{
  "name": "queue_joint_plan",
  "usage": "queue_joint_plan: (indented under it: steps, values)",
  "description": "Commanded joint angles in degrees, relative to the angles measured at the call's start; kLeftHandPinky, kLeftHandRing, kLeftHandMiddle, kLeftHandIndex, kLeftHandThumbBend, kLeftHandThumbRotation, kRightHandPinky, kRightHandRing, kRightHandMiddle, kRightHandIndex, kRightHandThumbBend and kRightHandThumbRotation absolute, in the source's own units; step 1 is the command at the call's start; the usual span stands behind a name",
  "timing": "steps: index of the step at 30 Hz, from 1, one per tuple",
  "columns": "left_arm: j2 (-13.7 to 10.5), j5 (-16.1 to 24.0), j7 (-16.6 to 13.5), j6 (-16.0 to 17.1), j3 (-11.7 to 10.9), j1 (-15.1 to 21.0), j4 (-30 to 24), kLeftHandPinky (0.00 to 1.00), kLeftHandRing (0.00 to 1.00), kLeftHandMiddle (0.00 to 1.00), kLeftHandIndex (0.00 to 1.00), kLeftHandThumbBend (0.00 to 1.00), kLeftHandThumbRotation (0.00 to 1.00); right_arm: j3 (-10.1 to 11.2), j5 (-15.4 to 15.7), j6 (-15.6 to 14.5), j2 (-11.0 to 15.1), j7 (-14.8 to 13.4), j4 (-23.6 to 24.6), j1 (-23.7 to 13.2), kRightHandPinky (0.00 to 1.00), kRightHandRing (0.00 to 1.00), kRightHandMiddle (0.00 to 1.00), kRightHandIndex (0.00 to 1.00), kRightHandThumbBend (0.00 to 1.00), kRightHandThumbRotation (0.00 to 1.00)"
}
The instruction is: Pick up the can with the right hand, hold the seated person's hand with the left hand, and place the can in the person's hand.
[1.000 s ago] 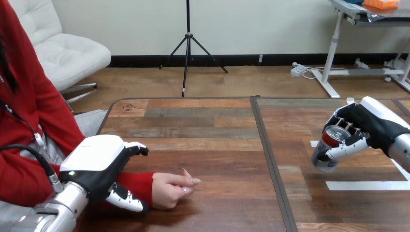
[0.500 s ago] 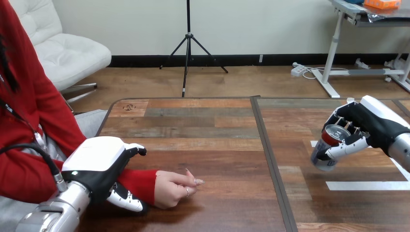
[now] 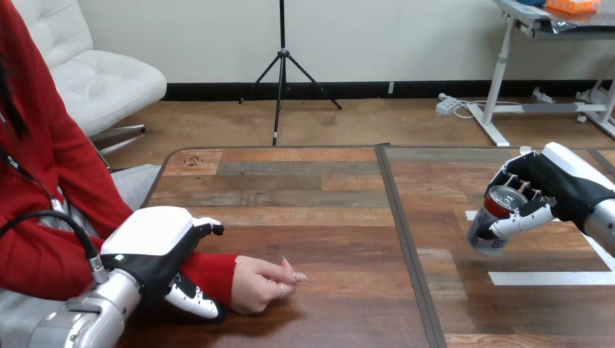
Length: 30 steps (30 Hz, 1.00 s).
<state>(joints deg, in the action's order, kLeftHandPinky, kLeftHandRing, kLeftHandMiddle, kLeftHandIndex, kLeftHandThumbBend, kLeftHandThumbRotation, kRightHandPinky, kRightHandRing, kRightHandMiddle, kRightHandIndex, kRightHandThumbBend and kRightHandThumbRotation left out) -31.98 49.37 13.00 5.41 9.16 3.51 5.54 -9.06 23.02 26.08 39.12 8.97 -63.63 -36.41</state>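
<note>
right hand (image 3: 555,190) gripping the can (image 3: 492,221), fingers curling round it, can tilting over the right side of the desk (image 3: 319,210); left hand (image 3: 156,250) closing round the person's red-sleeved wrist (image 3: 214,272) at lower left; person's hand (image 3: 265,284) resting loosely curled on the desk, well apart from the can

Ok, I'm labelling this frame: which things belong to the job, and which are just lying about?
Job: can, right hand gripping it, left hand round the person's wrist, person's hand.
Lying about: white tape strips on the table.
</note>
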Motion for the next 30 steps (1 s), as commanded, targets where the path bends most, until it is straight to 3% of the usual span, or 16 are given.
queue_joint_plan:
  steps: [1, 14, 30]
  values:
    - [-1.38, -1.68, -0.38, 0.98, 0.58, 4.93, 2.07, 0.79, 0.84, 0.85, 0.84, 1.00, 0.29, 1.75, -1.56, 0.99, 2.34, -0.14, 2.72, -5.02, 0.37, 0.39, 0.43, 0.48, 0.77, 0.00]
    - [-1.25, -1.70, -0.84, 1.47, 2.89, 7.06, 5.22, 0.79, 0.82, 0.83, 0.83, 1.00, 0.27, 1.84, -1.54, 0.59, 2.33, -0.05, 3.27, -5.08, 0.36, 0.38, 0.43, 0.47, 0.77, 0.00]
    - [-1.03, -1.06, 1.37, -0.34, 5.65, 10.12, 8.30, 0.79, 0.80, 0.80, 0.79, 0.95, 0.18, 2.09, -1.78, -0.07, 2.21, 0.13, 3.65, -5.15, 0.37, 0.40, 0.44, 0.48, 0.77, 0.00]
